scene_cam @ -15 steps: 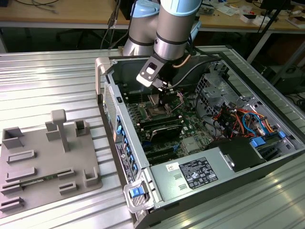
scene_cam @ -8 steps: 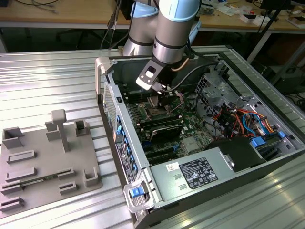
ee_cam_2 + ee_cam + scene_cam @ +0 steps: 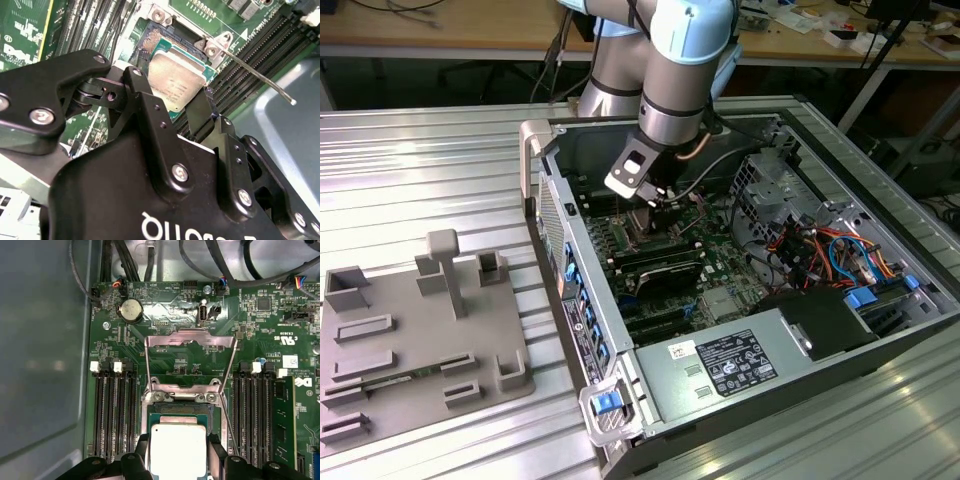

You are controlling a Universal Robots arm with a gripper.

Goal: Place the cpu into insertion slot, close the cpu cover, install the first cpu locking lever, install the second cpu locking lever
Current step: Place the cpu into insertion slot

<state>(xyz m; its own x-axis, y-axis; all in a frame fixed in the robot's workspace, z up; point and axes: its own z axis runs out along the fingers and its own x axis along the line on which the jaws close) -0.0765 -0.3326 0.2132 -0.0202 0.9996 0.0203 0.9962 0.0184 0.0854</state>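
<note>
**Chip at the socket; cover and levers not yet done**

The small flat square cpu (image 3: 177, 450) with its silver-grey metal top is clamped between the fingers of the black end effector (image 3: 178, 456). It is directly over the square, metal-rimmed insertion slot (image 3: 186, 409), whose dark pin field shows past one edge of the chip. Whether it is fully seated I cannot tell. The thin shiny cpu cover (image 3: 190, 338) stands flipped open on the slot's side away from the end effector. A bare wire locking lever (image 3: 255, 74) juts free. By my reading, step one is under way. The open computer case (image 3: 575, 280) lies on the ribbed metal surface (image 3: 420, 170).
</note>
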